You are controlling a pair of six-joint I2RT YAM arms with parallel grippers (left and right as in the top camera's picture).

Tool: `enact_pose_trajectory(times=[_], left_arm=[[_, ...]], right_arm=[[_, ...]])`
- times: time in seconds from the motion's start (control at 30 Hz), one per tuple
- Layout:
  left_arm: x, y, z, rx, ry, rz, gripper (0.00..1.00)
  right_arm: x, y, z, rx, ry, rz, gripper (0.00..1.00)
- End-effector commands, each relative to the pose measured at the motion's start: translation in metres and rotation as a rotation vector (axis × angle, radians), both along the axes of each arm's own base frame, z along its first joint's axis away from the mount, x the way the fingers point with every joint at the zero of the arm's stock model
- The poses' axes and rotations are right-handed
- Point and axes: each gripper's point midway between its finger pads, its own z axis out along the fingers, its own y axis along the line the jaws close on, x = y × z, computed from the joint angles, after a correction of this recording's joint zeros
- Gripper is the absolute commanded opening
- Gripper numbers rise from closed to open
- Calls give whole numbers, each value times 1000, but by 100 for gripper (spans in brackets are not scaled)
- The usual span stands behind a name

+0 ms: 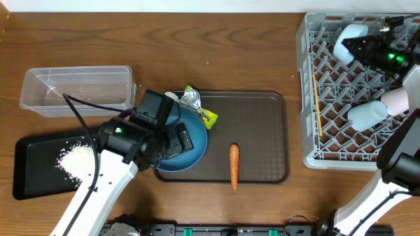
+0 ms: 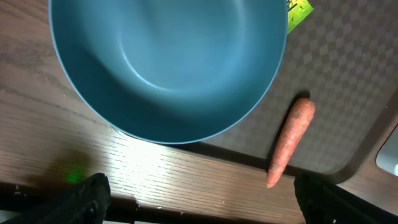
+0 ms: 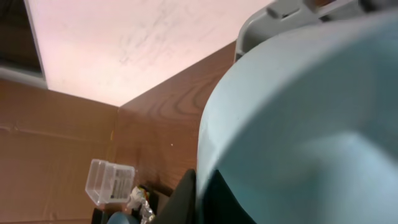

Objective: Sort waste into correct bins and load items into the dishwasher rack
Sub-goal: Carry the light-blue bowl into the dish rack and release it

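Observation:
The dark-blue bowl [image 1: 190, 147] sits on the left edge of the brown tray [image 1: 262, 131]. My left gripper [image 1: 172, 141] hovers over it, open and empty; in the left wrist view [image 2: 199, 208] the bowl [image 2: 168, 62] lies just beyond the spread fingers. An orange carrot [image 1: 234, 166] [image 2: 291, 140] lies on the tray. Crumpled foil [image 1: 191, 98] and the yellow-green packet [image 1: 205, 115] lie behind the bowl. Rice [image 1: 75, 157] is on the black tray [image 1: 33, 170]. My right gripper [image 1: 351, 47] [image 3: 205, 186] is shut on the rim of the light-blue bowl [image 1: 351, 31] [image 3: 311, 124] over the grey rack [image 1: 328, 154].
The clear tub [image 1: 75, 88] stands at the back left, above the black tray. A light-blue cup and a pink cup lie in the rack's right side. Thin chopsticks [image 1: 316, 105] lie along the rack's left side. The left arm crosses the black tray's right edge.

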Motion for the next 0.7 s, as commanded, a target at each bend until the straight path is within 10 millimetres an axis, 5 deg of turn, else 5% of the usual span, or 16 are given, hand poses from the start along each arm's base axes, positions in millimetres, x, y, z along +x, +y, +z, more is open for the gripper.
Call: enact_pose_trajectory(times=[0.0,0.43,0.57,0.67], left_arm=[[1,5,0,22,-3,18,98],[1,5,0,22,-3,18,98],[1,5,0,22,-3,18,98],[1,5,0,22,-3,18,98]], right_arm=[[-3,-24,-15,-21,57,-73,7],[-20,-51,-18,31,107,-121,14],[-26,-48,-7,72,113,-112,31],[-35,-57,0,62,179,-186,54]])
